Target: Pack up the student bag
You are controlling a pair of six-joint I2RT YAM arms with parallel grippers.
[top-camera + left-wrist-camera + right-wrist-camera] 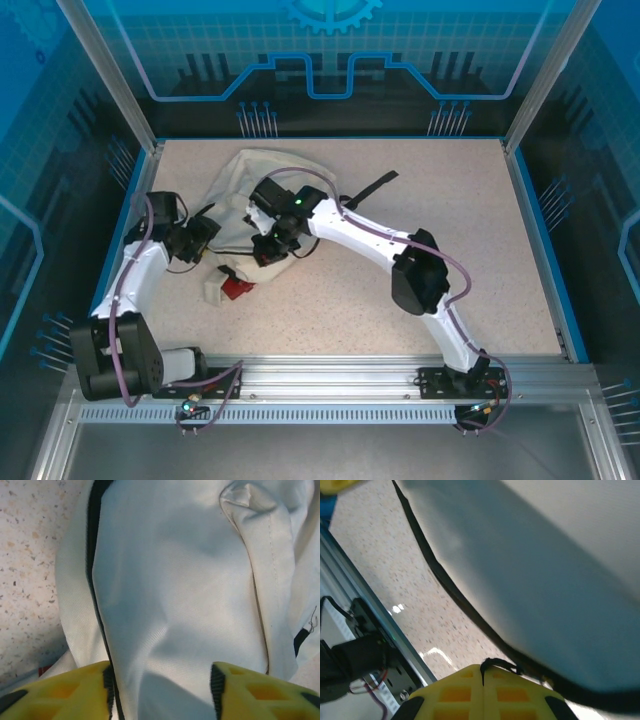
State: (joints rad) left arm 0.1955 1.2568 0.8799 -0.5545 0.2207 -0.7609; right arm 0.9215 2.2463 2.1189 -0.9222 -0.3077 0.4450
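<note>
Speckled desk [420, 220] carries the student bag [235, 180] at left-centre; the right hand [482, 672] pinches its black edging [452, 592], the left hand [161, 680] stands parted over fabric. That thin pinch may slip, dropping the bag.

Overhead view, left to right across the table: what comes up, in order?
Left claw → red item → right claw → black strap → right arm's elbow. The bag spans several of these, so it has no single place.
</note>
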